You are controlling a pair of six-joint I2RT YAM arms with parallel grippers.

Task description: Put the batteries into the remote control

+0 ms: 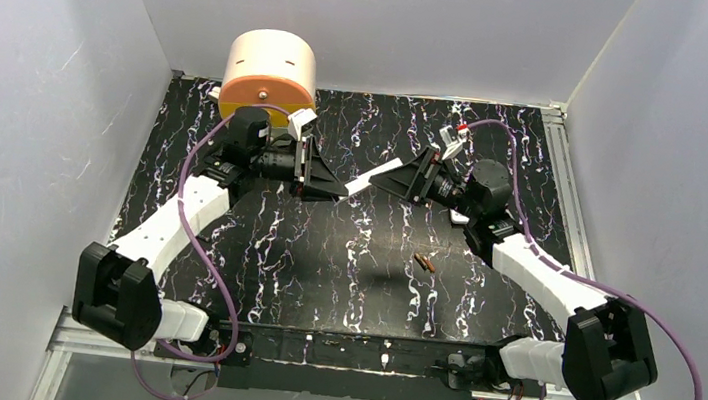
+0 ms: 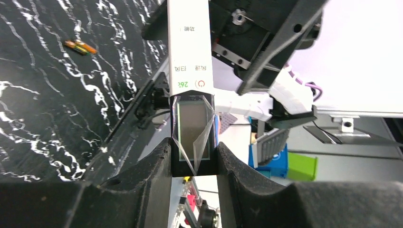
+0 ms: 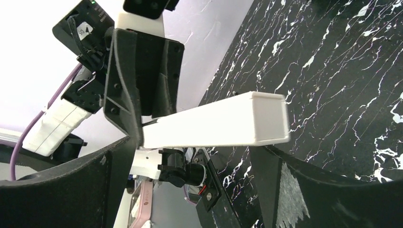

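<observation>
The remote control point(image 2: 189, 47), white with a pale display window, hangs in the air above the table between both arms. My left gripper point(image 2: 194, 159) is shut on its display end, a pad pressed against each side edge. In the top view the remote control point(image 1: 374, 178) bridges my left gripper point(image 1: 336, 190) and my right gripper point(image 1: 398, 177). My right gripper point(image 3: 192, 156) is open, its jaws standing wide on either side of the remote control's point(image 3: 214, 126) plain far end without touching it. Two copper-orange batteries point(image 1: 424, 262) lie side by side on the table, also in the left wrist view point(image 2: 80, 46).
A cream and orange cylinder point(image 1: 269, 75) stands at the back left corner of the black marbled table point(image 1: 322, 267). White walls close in the left, back and right sides. Purple cables loop over both arms.
</observation>
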